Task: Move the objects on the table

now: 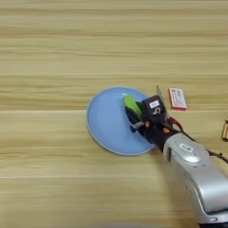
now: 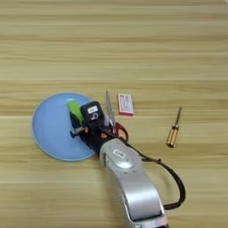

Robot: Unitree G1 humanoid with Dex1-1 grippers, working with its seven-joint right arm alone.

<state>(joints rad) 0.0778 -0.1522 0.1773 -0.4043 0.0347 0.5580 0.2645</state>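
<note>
We see the right gripper (image 2: 76, 121) at the end of the silver forearm (image 2: 129, 182), which enters from the bottom edge and reaches up and to the left. Its two black fingers (image 1: 132, 120) sit over the right part of the blue plate (image 2: 46, 129), and the lime-green block (image 1: 132, 103) is held tilted between them. The block is inside the plate's outline, near its upper right rim. Just beside the gripper body, on its right, we find scissors (image 2: 109, 114): the blades point up and away from the robot, and the red handles (image 2: 121, 131) are partly hidden behind the arm. Further right and apart from the scissors lies the small white box with the red-pink label (image 2: 125, 103), flat on the table (image 2: 133, 44). Well to the right of it rests a screwdriver (image 2: 173, 130) with an amber handle, its shaft pointing up. A black cable (image 2: 176, 178) loops beside the forearm.
</note>
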